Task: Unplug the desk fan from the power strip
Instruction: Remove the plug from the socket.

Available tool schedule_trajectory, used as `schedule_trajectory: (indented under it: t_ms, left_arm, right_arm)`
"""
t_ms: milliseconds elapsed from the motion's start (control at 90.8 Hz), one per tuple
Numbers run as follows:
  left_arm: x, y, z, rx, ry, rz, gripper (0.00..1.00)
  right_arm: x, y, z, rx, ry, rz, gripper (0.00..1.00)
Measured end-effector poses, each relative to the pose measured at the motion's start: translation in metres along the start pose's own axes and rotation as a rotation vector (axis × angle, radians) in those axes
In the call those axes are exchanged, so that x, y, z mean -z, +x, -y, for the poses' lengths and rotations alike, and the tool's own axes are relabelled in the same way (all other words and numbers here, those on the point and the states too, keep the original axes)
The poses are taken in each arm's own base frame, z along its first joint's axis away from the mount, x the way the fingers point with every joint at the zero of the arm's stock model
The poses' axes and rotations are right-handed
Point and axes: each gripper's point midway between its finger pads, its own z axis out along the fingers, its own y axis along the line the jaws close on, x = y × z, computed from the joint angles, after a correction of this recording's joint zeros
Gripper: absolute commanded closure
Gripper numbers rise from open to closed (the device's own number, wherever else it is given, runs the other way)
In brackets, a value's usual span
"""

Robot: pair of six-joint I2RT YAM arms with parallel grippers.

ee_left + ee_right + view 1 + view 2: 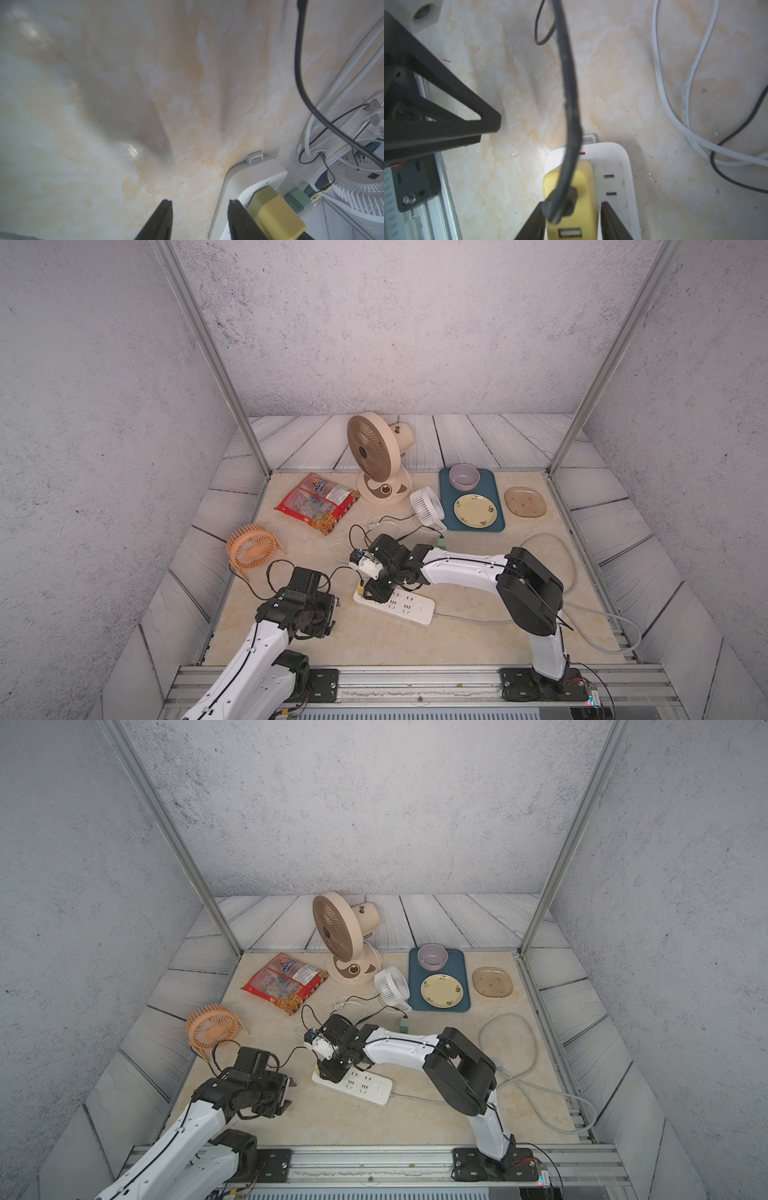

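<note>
Power strip (pixel 409 605) end hides under right hand (pixel 572 205), perhaps gripping adapter (pixel 586 182).

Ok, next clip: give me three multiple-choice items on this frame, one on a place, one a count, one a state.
1. Where is the yellow adapter? A on the blue tray; B plugged into the power strip; C loose on the table.
2. How many fans? A two; B three; C four.
3. The left hand is: A open, empty; B shut on a cord; C gripping the strip.
Answers: B, the right wrist view shows it seated at the strip's end; B, beige fan, white fan, orange fan; A, jaws apart with nothing between.
</note>
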Motion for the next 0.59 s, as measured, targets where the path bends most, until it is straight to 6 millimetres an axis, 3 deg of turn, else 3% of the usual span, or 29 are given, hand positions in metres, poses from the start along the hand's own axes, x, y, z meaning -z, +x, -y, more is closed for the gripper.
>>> schedule_trajectory:
  t_ms: [407,594]
  left_arm:
    - [0.005,0.011,-0.001,0.009,0.037,-0.059,0.55]
    - [0.007,0.015,0.000,0.019,0.082,-0.084,0.57]
  right_arm:
    - [-0.002,-0.005,-0.006,0.074,0.020,-0.001,0.87]
    - [-0.006,-0.006,-0.020,0.103,0.005,-0.009,0.92]
